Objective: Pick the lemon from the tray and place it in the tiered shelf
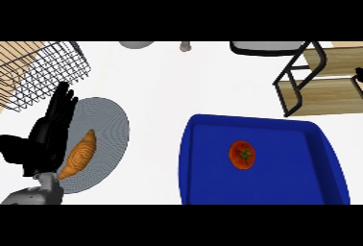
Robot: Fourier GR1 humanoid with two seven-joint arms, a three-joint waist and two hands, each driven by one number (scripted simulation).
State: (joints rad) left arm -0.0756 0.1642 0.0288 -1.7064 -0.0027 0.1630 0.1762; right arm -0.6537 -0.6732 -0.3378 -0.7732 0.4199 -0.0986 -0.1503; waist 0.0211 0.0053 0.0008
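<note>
On the blue tray (205, 187) lay only a red tomato (242, 154) and no lemon, so the likeliest slip, I judged, was seizing that tomato for the tiered shelf (322, 89) beyond the tray's far right corner. The left hand (51, 126), left of the tray, rested with fingers straight over the grey plate (106, 125) bearing a croissant (79, 154); the right hand was barely in view at the right edge. No writing was legible anywhere.
</note>
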